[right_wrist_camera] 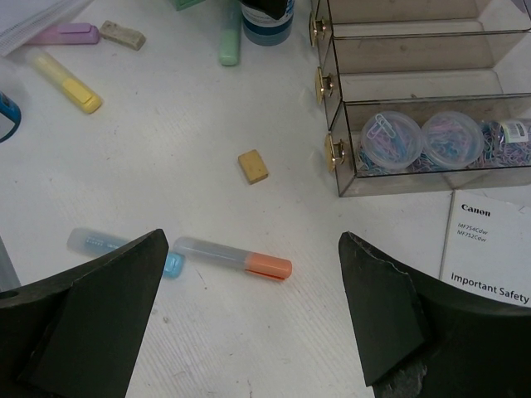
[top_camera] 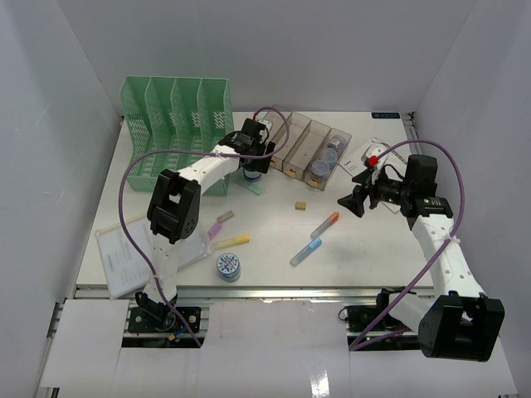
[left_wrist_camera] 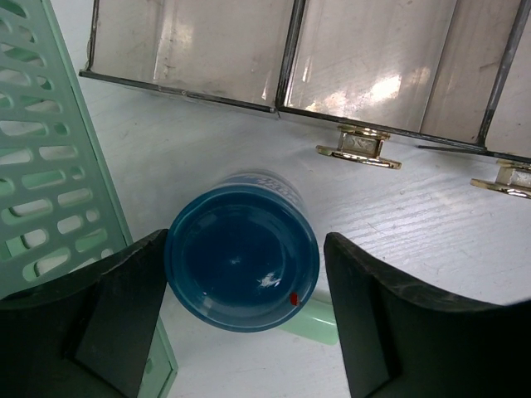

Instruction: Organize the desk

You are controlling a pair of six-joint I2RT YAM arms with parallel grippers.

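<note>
The white desk (top_camera: 373, 249) holds scattered stationery. My left gripper (top_camera: 253, 163) is open and straddles an upright blue jar (left_wrist_camera: 241, 257) between the green file rack (top_camera: 178, 124) and the clear compartment tray (top_camera: 311, 145). The left finger (left_wrist_camera: 124, 315) is at the jar's edge and the right finger (left_wrist_camera: 382, 315) stands apart from it. A green highlighter (left_wrist_camera: 314, 319) lies under the jar's side. My right gripper (top_camera: 353, 201) is open and empty, above an orange-capped highlighter (right_wrist_camera: 232, 257) and a blue-capped highlighter (right_wrist_camera: 124, 247).
A yellow eraser (right_wrist_camera: 253, 166), a yellow highlighter (top_camera: 232, 242), a pink highlighter (top_camera: 220, 224) and a round blue tub lie mid-desk. A clear folder of papers (top_camera: 124, 253) is at front left. A Canon booklet (right_wrist_camera: 494, 249) lies beside the tray's clip tubs (right_wrist_camera: 415, 141).
</note>
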